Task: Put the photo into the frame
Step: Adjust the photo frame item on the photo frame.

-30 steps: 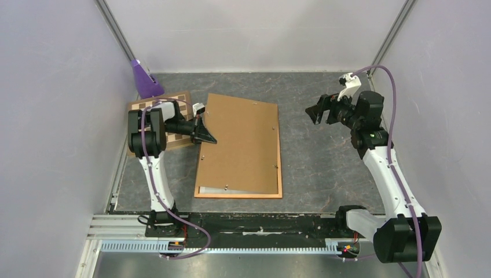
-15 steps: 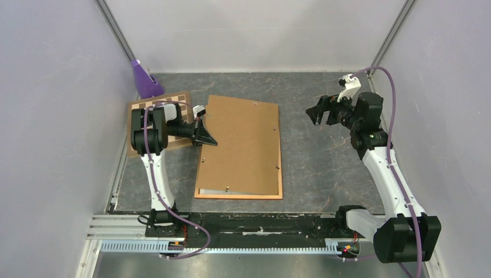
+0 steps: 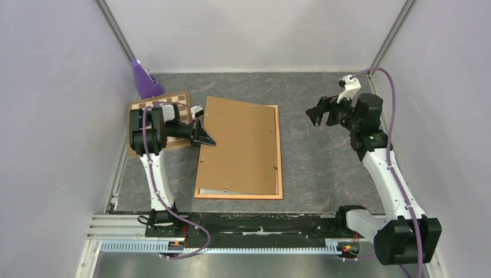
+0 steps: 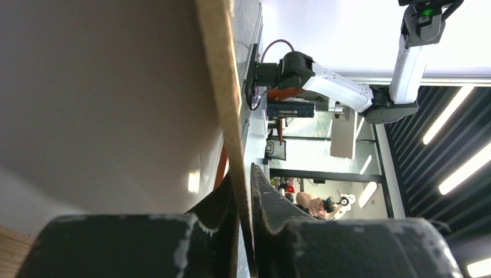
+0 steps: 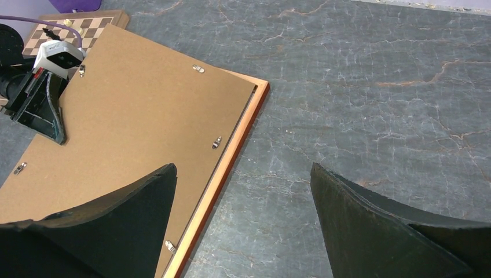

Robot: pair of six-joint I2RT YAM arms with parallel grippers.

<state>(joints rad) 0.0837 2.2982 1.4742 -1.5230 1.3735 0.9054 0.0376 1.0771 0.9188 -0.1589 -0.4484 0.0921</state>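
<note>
Since a second ago the backing panel [image 3: 243,145] has sunk and slid a little leftward, so the frame [image 3: 280,156] now shows its whole right rail. The left hand [image 3: 205,139] has its fingers on either side of the panel's raised left edge. They pinch it. The right hand [image 3: 315,113] hangs well off to the right with its fingers wide apart and nothing in them.

The frame lies back-up in the middle of the bench [image 3: 324,168]. Under the lifted panel the left wrist view shows a pale, faintly shiny sheet, probably the photo [image 4: 104,104] lying white back up; its printed side is hidden.

The photo looks light and floppy and would crease easily, so it is best taken by its border at a corner. The frame looks stiff and light and is likely to skid.

The bench is flat, dark grey and mottled, with pale walls close around it. A chessboard [image 3: 142,104] and a purple stand [image 3: 145,81] sit at the far left.
</note>
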